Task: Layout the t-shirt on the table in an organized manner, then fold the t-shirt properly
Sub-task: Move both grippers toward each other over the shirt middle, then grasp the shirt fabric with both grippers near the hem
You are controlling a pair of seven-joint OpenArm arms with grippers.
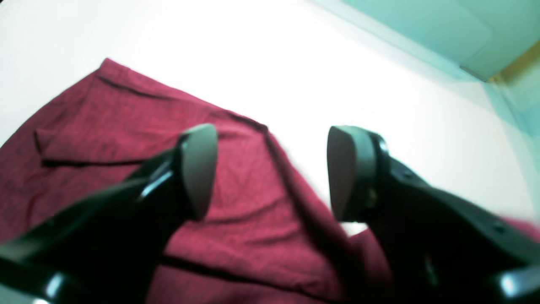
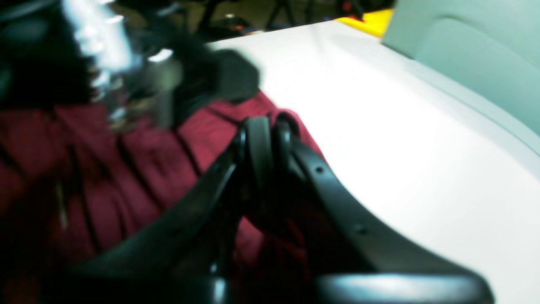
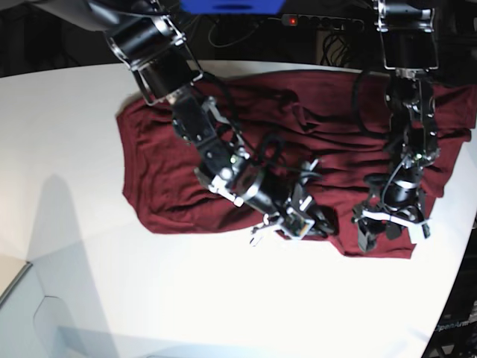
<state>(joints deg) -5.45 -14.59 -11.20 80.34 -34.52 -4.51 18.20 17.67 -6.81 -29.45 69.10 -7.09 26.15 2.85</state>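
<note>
Near edge of the table (image 3: 186,298): bare white surface, nothing on it.

Just beyond, the t-shirt (image 3: 171,186) lies spread across the middle of the table, dark red, mostly flat on the base view's left side, wrinkled and bunched toward the centre and right. The hem runs along the near side.

Right gripper (image 2: 270,139) is raised at the near hem, fingers pressed together. In its wrist view a small hump of red cloth rises at the tips, so it looks to be pinching the shirt's edge.

Left gripper (image 1: 272,173) hovers over the shirt's near corner on the base view's right, fingers spread wide, nothing between them; cloth and white table show through the gap.

Progress, as a judgement: laying out is partly done. The shirt is opened out, not balled up, but creases remain around the middle. No clean fold is visible. Smoothing and all folding appear left to do.

Far side: the collar and sleeves are hard to pick out. The right arm (image 3: 201,127) crosses the shirt's centre and hides it. Both wrist views are blurred, and the shirt's far right edge runs out of the base view.
</note>
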